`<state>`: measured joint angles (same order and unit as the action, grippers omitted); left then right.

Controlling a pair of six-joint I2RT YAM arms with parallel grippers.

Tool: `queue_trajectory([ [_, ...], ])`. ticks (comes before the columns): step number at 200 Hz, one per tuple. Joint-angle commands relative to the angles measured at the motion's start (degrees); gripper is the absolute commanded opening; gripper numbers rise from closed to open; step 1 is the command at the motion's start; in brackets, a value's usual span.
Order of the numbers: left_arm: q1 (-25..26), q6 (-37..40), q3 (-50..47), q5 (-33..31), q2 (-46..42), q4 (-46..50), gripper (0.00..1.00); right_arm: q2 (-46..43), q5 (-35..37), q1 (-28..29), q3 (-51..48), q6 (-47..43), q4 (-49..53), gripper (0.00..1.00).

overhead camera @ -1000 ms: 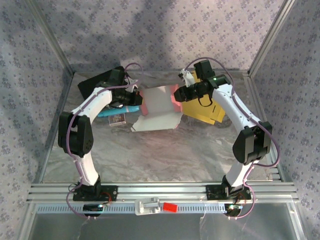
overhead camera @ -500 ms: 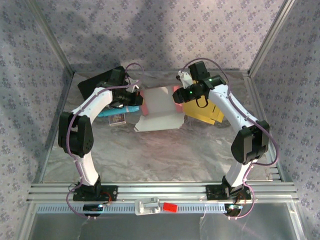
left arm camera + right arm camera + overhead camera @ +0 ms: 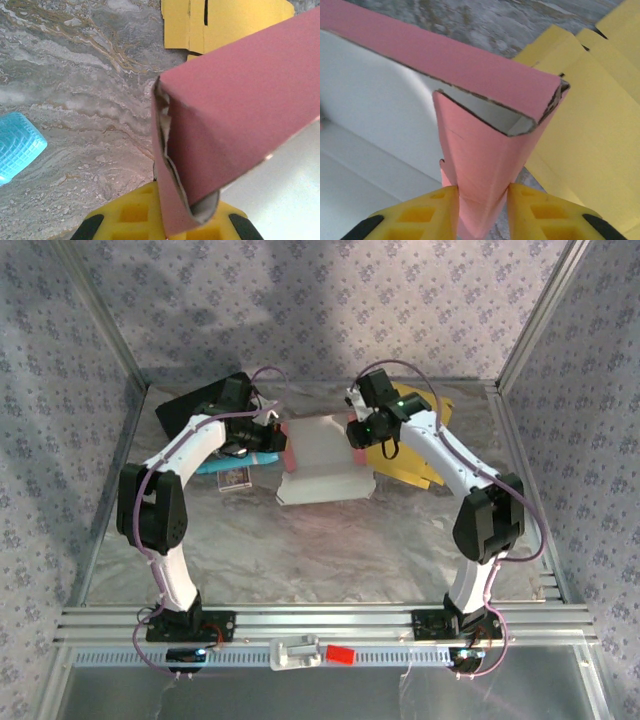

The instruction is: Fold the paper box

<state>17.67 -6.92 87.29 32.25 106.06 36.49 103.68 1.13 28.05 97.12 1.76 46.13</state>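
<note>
Over on the left, the top camera puts the left hand [image 3: 266, 437] right against the left edge of the paper box [image 3: 325, 455], but the wrist covers the fingers up there and the grip is hard to read. The left wrist camera settles it. The left hand [image 3: 170, 222] is clamped on a pink wall of the paper box [image 3: 235, 95], and the wall rises from between the yellow pads [image 3: 125, 220] with its raw edge a little crumpled. To the left of that hand lies a turquoise block [image 3: 17, 145], cut off by the frame. Ahead of the hand, past the box, yellow sheets [image 3: 225, 22] lie on the marbled table [image 3: 75, 75].

From above, the box lies open between the two hands with its white inside facing up and a flap spread towards the arm bases. A small card [image 3: 234, 480] sits just on the near side of the left hand, too small to read.

Across to the right, the right hand [image 3: 358, 432] meets the box's right edge in the top view. Its own wrist camera shows the right hand [image 3: 481, 202] closing on a folded pink corner, with a pad on each side. The white interior lies to its left, and the yellow sheets [image 3: 590, 125] to its right run out of frame.
</note>
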Motion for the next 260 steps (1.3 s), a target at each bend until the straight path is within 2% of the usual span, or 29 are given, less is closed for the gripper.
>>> queue_trajectory([
  [1,2.16,-0.18,2.37,3.11,-1.65,0.16,0.00,1.76,8.68,2.77,0.79,4.48,0.10,0.26],
  [21,3.10,-0.36,1.86,2.26,-1.56,0.09,0.00,2.19,12.52,3.52,-0.68,7.50,-0.65,0.19],
  [53,4.27,-0.94,1.27,-0.52,-0.87,1.33,0.00,2.44,12.59,3.57,-2.77,9.64,-2.39,0.03],
  [64,4.79,-1.84,1.18,-2.12,-0.55,1.98,0.00,2.71,12.17,3.50,-3.10,10.19,-2.32,0.01],
  [110,9.56,-7.66,-1.63,-13.75,-1.63,4.17,0.00,2.78,13.30,5.12,-8.12,13.42,-3.95,0.00],
  [142,12.31,-11.20,-3.76,-20.51,-2.12,4.74,0.00,4.01,18.46,5.87,-9.76,16.79,-3.02,0.00],
  [160,13.08,-13.87,-4.70,-23.79,-2.00,4.74,0.00,5.64,24.56,6.91,-8.17,21.27,0.58,0.00],
  [204,13.44,-16.63,-5.89,-23.30,-1.91,3.02,0.00,10.31,34.98,11.65,-3.04,32.96,12.53,0.00],
  [228,13.40,-16.65,-5.90,-22.43,-1.82,2.71,0.00,10.60,33.40,12.28,-4.10,32.83,10.97,0.00],
  [260,13.35,-16.46,-6.34,-21.74,-1.73,2.74,0.00,8.30,27.44,10.45,-6.78,29.14,4.75,0.00],
])
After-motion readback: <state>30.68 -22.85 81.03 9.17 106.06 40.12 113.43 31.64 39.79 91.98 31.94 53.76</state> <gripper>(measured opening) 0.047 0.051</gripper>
